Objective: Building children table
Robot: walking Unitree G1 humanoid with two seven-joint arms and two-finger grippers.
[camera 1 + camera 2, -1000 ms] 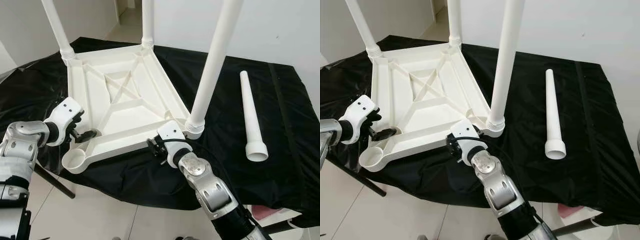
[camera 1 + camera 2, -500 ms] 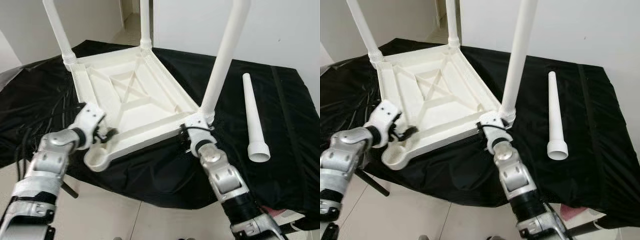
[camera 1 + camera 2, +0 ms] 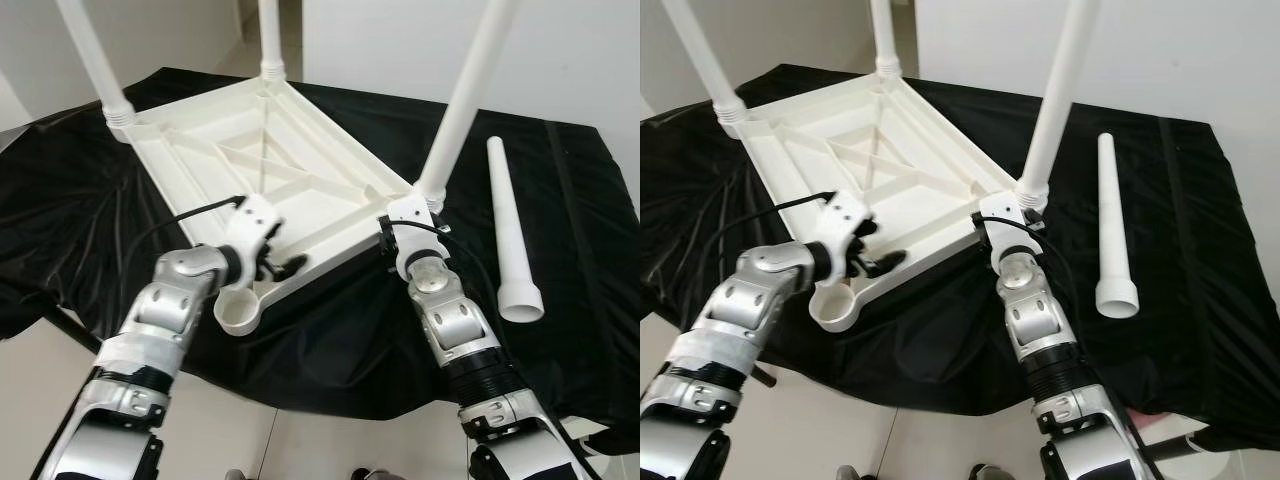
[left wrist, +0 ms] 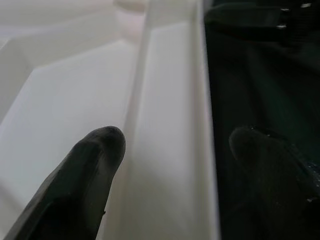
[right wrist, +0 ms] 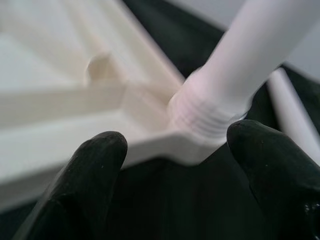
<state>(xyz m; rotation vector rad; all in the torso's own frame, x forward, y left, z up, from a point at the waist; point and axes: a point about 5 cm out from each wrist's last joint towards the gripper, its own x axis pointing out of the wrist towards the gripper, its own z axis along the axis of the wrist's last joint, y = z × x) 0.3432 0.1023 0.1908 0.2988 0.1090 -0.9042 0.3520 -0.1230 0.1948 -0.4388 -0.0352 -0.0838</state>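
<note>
- Tabletop (image 3: 262, 170), white plastic, lies upside down on a black cloth (image 3: 560, 300) covering the work surface; three legs stand screwed into its corners, and the near left corner socket (image 3: 236, 312) is empty.
- Fourth leg (image 3: 508, 232) lies loose on the cloth to the right, well apart from the tabletop, wide end toward the robot.
- Left gripper (image 4: 170, 150) straddles the tabletop's near rim close to the empty socket, one finger inside on the white underside, the other outside over the cloth; its jaws are parted, and I cannot tell whether they pinch the rim.
- Right gripper (image 5: 175, 150) sits at the near right corner, fingers spread wide and holding nothing, just short of the threaded collar of the near right leg (image 3: 467, 98).
- Left arm reaches forward with elbow bent low; right arm extends straight up the cloth, wrist level with the corner.
- Judgement: the step looks like squaring or steadying the tabletop before fitting the last leg. Doing it well means a firm hold on the rim, slow sliding so the cloth does not bunch, and keeping the empty socket reachable.
</note>
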